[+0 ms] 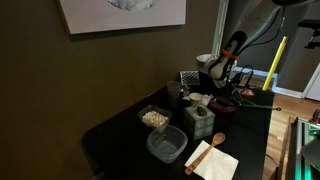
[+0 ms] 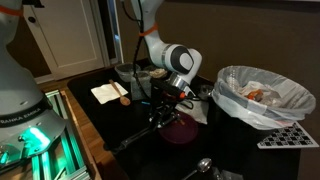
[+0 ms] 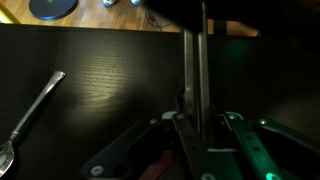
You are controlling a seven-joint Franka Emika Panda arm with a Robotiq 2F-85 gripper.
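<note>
Your gripper point(image 2: 167, 97) has its jaws pinched nearly together on a thin grey rod-like handle point(image 3: 195, 60). In the wrist view the rod's long axis runs straight out from the fingers, away from the camera. It hangs over the black tabletop point(image 3: 110, 85), with a round dark-red bowl point(image 2: 182, 130) just below it. A silver metal spoon point(image 3: 32, 112) lies apart to the side, handle slanting. The rod's far end reaches past the table edge, but I can't tell what tool it is
</note>
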